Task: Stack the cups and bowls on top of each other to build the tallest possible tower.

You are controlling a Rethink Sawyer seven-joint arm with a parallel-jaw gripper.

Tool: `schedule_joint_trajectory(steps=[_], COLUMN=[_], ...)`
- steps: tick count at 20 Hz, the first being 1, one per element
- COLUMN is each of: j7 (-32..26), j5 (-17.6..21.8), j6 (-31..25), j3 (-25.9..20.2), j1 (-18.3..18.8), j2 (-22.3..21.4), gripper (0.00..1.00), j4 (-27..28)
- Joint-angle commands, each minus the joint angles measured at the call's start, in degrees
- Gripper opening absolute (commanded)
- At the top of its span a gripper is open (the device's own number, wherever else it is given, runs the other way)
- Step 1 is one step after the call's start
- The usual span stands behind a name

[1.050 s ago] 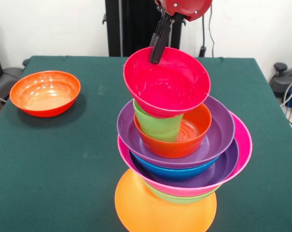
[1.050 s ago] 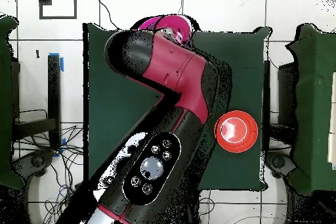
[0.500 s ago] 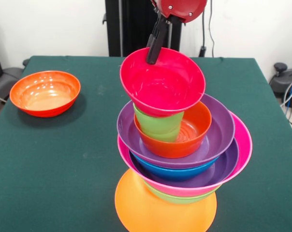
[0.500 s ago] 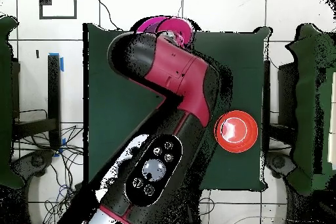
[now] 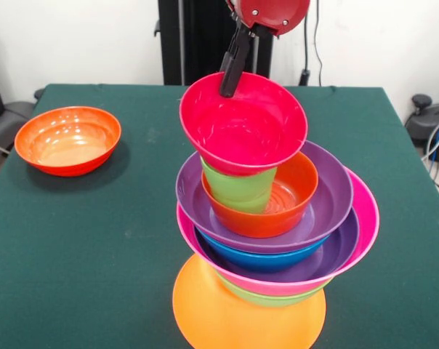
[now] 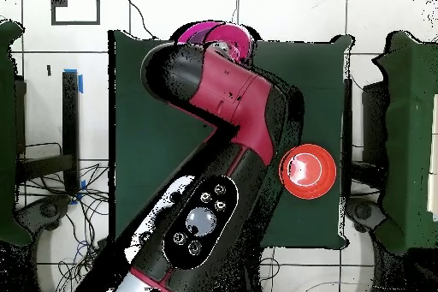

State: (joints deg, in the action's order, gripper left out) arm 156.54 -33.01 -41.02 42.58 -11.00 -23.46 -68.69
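On the dark green cloth-covered table (image 5: 81, 240) stands a tall tower (image 5: 270, 218) of shiny plastic bowls. At the bottom is a big orange plastic bowl (image 5: 241, 320) turned upside down. On top of it sit a green bowl (image 5: 267, 296), a wide pink bowl (image 5: 365, 218), a purple bowl (image 5: 343, 243), a blue bowl (image 5: 263, 259), another purple bowl (image 5: 328, 189) and a red-orange bowl (image 5: 292, 193), each one resting inside the one under it. A small light-green plastic cup (image 5: 238, 189) stands inside the red-orange bowl, on its left side. A small magenta-red round bowl (image 5: 245, 123) sits on the cup's top and tips a little toward the camera. The black gripper (image 5: 232, 69) of the red arm comes down from above and is clamped on the far rim of the magenta-red bowl, one finger inside and one outside. A second red-orange bowl (image 5: 68, 139) sits alone on the table, well apart from the tower, to the left in the front view. In the overhead view the red and black arm (image 6: 227, 126) covers most of the tower, and the lone red-orange bowl (image 6: 306, 171) shows beside it
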Motion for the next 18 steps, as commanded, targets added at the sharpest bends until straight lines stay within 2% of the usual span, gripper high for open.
schedule_joint_trajectory(steps=[1, 3, 4, 8, 12, 18], j7=[7.39, 7.06, 6.78, 5.38, 5.58, 5.08], j5=[-1.05, -1.04, -0.89, -0.28, -1.28, -0.94], j6=[1.10, 1.50, 1.73, 2.92, 3.89, 2.93], j3=[-8.94, -9.22, -9.38, -9.72, -11.10, -11.50], j1=[1.07, 1.21, 1.31, 1.50, 2.18, 2.86], j2=[-0.32, -0.48, -0.58, -0.92, -1.59, -3.07], gripper=[0.00, 0.00, 1.00, 1.00, 1.00, 1.00], j4=[-4.70, -4.88, -4.95, -5.25, -5.83, -6.58])
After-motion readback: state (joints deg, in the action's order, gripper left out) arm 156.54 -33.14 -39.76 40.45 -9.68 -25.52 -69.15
